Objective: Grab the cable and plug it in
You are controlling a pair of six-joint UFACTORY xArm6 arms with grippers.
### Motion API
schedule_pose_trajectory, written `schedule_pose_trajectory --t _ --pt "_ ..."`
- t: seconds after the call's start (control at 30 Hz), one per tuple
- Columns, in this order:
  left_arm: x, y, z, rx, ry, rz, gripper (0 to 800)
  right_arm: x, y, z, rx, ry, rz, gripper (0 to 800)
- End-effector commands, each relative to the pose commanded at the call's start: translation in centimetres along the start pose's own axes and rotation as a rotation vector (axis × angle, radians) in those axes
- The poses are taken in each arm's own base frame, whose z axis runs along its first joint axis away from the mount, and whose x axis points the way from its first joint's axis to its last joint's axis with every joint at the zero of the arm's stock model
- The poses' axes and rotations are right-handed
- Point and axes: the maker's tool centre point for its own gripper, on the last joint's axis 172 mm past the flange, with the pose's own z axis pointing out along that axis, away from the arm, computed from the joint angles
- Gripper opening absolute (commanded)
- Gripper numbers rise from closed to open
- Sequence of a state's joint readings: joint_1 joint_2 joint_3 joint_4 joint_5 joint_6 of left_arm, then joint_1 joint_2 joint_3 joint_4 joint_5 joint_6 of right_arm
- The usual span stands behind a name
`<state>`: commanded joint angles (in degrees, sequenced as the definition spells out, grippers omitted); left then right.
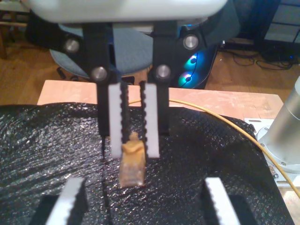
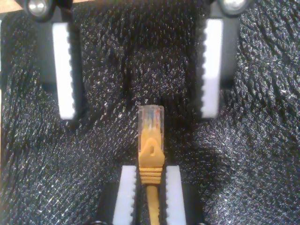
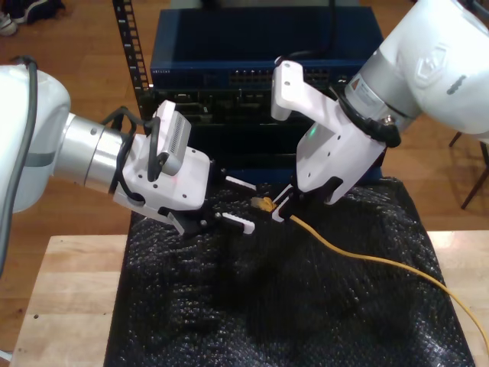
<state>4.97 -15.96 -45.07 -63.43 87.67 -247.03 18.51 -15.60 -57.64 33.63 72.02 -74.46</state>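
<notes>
Pinching the yellow-orange cable (image 3: 367, 256) just behind its clear plug (image 2: 151, 117), the second hand (image 3: 281, 208) is seen at the exterior view's right, its white toothed pads (image 2: 126, 194) pressed against the ribbed boot on either side. The plug is held above a black bubble-textured sheet (image 3: 267, 306) and is pointed toward the first hand (image 3: 246, 204), which is reached in from the exterior view's left. The first hand is spread wide, with nothing between its pads, and the plug is kept just short of the gap between them, touching neither. From the grip the cable is trailed across the sheet toward the exterior view's lower right and off its edge. The sheet is laid over a pale wooden counter (image 3: 69, 290). Behind both arms a blue rack unit (image 3: 260, 46) with a row of ports is visible.
</notes>
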Motion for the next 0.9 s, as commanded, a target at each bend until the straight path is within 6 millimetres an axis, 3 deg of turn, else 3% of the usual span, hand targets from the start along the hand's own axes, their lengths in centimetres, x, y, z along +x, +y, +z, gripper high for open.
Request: schedule_pose_trajectory --t 0.07,0.47,0.9 --pt "-0.02 -0.03 -0.05 0.001 0.0 -0.001 487 0.04 -0.04 0.09 0.002 0.001 0.0 3" --pt "0.05 0.03 -0.03 -0.001 0.003 -0.011 462 0.24 -0.12 0.3 0.006 0.002 -0.003 3" --pt "0.96 -0.31 0.01 0.01 0.036 -0.017 357 0.27 -0.12 0.36 0.007 0.004 -0.002 3"
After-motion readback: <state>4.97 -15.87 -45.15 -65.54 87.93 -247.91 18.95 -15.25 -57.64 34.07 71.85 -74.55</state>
